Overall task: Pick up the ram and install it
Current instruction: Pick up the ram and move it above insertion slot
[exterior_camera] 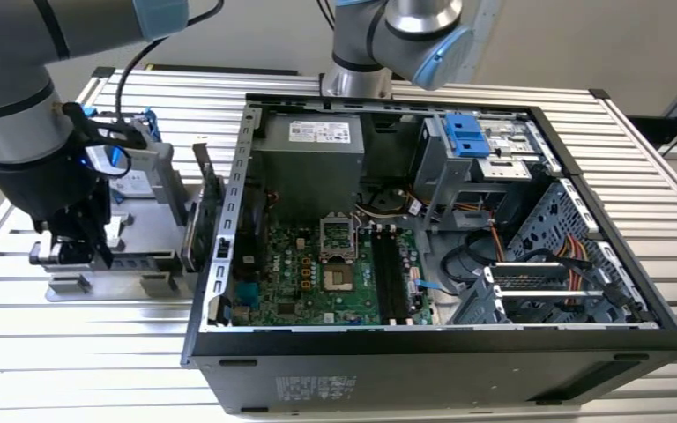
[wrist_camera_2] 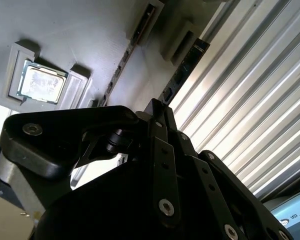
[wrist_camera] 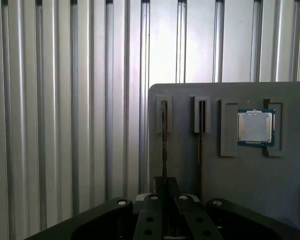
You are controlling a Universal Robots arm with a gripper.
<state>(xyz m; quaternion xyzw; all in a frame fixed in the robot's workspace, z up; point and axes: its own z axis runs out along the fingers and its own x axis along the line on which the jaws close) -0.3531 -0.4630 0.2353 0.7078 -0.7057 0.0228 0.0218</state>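
Observation:
The ram (wrist_camera: 164,140) is a thin stick held on edge just above its slot in the grey holder (wrist_camera: 240,190), nearest the holder's edge. In the second wrist view the ram (wrist_camera_2: 182,67) runs as a dark strip straight into the fingertips. My gripper (wrist_camera: 164,187) sits right over it, its fingers drawn together on the stick's middle. In the exterior view my gripper (exterior_camera: 74,256) is low at the holder (exterior_camera: 138,273), at that view's left beside the open computer case (exterior_camera: 433,335). The motherboard's long black slots (exterior_camera: 386,278) lie inside the case.
A second thin stick (wrist_camera: 200,135) stands in the neighbouring slot, and a square processor chip (wrist_camera: 256,127) lies in a recess beyond it. Taller parts stand upright on the holder next to the case wall (exterior_camera: 204,211). Another arm's base (exterior_camera: 398,35) rises behind the case. Ribbed metal table (wrist_camera: 65,100) surrounds everything.

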